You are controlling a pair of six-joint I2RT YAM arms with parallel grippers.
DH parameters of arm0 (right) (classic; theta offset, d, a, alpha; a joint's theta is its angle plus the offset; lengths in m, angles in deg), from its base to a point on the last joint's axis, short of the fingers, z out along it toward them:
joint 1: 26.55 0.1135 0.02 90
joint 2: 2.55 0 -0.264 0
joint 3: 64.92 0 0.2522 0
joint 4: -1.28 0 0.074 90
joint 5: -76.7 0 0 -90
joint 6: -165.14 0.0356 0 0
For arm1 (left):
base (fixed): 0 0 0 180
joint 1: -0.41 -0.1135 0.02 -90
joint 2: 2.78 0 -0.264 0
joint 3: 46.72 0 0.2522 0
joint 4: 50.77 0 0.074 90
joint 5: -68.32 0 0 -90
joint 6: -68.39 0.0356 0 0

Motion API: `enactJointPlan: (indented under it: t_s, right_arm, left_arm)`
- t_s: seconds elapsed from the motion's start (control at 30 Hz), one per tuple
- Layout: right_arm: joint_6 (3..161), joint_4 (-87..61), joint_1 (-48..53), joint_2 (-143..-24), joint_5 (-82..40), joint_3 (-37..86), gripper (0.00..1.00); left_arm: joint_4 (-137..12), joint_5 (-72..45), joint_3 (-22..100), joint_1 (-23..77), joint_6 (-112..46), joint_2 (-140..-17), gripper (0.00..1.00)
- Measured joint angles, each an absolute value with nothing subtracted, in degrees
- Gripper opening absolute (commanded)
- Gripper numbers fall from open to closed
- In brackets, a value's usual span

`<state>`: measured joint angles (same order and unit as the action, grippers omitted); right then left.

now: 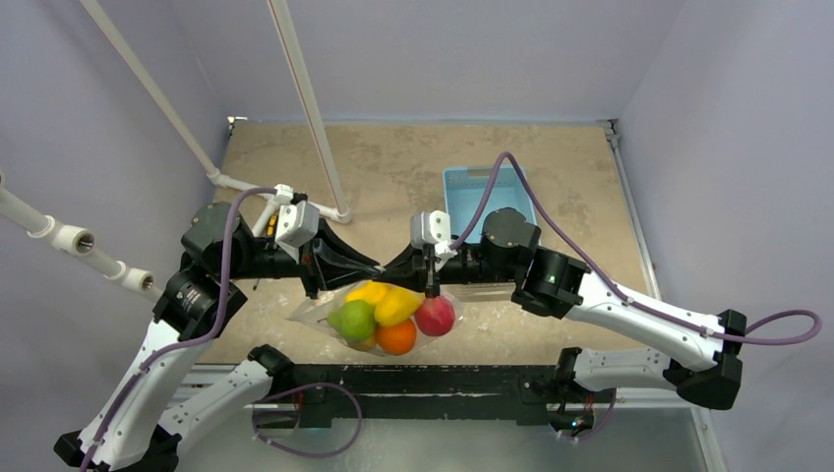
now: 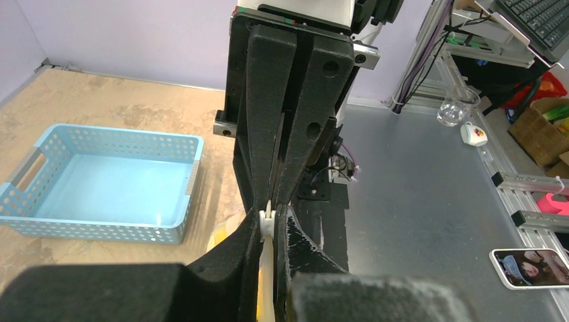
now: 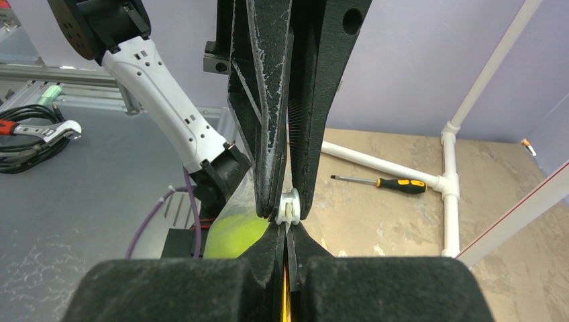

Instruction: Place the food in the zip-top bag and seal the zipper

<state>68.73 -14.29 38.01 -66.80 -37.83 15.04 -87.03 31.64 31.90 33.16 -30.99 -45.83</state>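
The zip-top bag (image 1: 320, 311) hangs between my two grippers, just above the table. Inside it are the food pieces: two yellow ones (image 1: 386, 299), a green one (image 1: 354, 320), an orange one (image 1: 396, 336) and a red one (image 1: 435, 316). My left gripper (image 1: 376, 267) (image 2: 272, 218) is shut on the white slider of the zipper (image 2: 267, 223). My right gripper (image 1: 393, 268) (image 3: 286, 229) is shut on the bag's mouth strip, tip to tip with the left one. The slider also shows in the right wrist view (image 3: 289, 208), between the left fingers (image 3: 265, 134).
The light-blue basket (image 1: 511, 192) (image 2: 107, 181) stands behind the right arm. White pipes (image 1: 310, 108) run along the back left, with a yellow-handled screwdriver (image 3: 388, 182) next to them. A metal bench with a phone (image 2: 530, 266) lies beyond the table's near edge.
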Motion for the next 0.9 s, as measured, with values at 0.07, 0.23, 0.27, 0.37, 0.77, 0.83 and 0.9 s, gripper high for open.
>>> enactJointPlan:
  t_s: [0.07,0.23,0.27,0.37,0.77,0.83,0.9]
  right_arm:
    - [68.7,-14.4,38.0,-66.8,-37.5,15.0,0.00]
    - [68.8,-14.5,38.1,-66.6,-36.3,15.0,0.00]
    - [68.8,-14.5,38.1,-66.5,-36.1,15.0,0.00]
    - [68.8,-14.6,38.1,-65.9,-35.1,15.0,0.00]
    - [68.8,-14.5,38.3,-62.2,-31.0,15.0,0.00]
    - [68.8,-14.6,38.3,-61.7,-30.7,15.0,0.00]
    - [68.7,-13.9,38.3,-61.5,-30.5,15.0,0.00]
  left_arm:
    - [-87.2,31.6,31.9,33.2,-30.9,-45.8,0.00]
    - [-87.5,31.2,31.9,33.2,-30.6,-45.7,0.00]
    - [-87.6,31.1,31.9,33.2,-30.4,-45.7,0.00]
    - [-87.7,30.6,31.8,33.2,-30.0,-45.6,0.00]
    - [-89.0,28.8,31.8,33.2,-28.2,-45.0,0.00]
    - [-89.6,28.7,31.7,33.2,-28.0,-45.0,0.00]
    - [-90.6,28.6,31.6,33.2,-28.0,-44.7,0.00]
